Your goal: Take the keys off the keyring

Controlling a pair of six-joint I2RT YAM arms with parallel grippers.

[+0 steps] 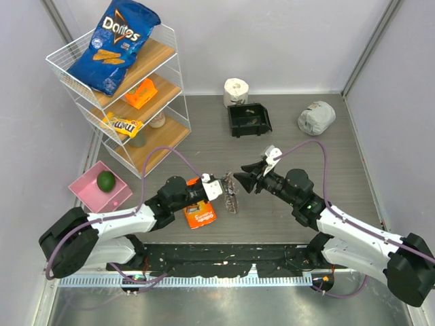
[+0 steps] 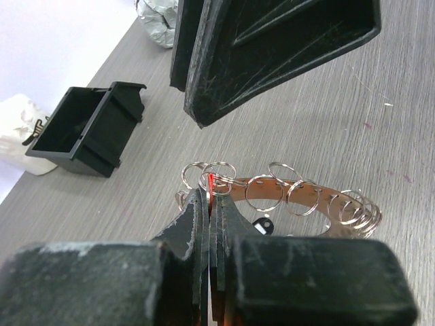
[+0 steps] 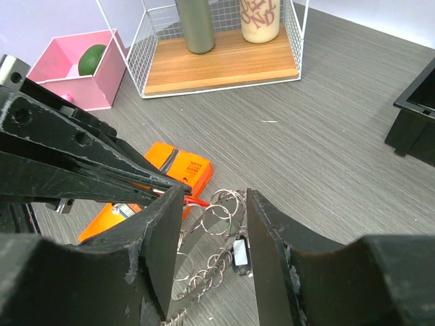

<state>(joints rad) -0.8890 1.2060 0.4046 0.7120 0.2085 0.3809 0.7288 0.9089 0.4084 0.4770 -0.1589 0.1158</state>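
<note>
With the left gripper [image 1: 219, 187] clamped on the curved keyring with silvery rings [image 1: 231, 195] toward the desk's front edge, we'd close the half-open right gripper [image 3: 214, 204] on one wire loop [image 2: 246, 193] (not several).

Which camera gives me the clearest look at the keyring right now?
Left wrist: the keyring spans about half the frame, close and sharp. Right wrist shows only part, between its own fingers. Top external shows it tiny and edge-on.

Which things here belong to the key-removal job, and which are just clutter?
Job: curved keyring with silvery rings; small keys; left gripper, clamping it; right gripper, open.
Clutter: orange packet; black plastic bin; white toilet roll; blue Doritos bag; pink tray.
</note>
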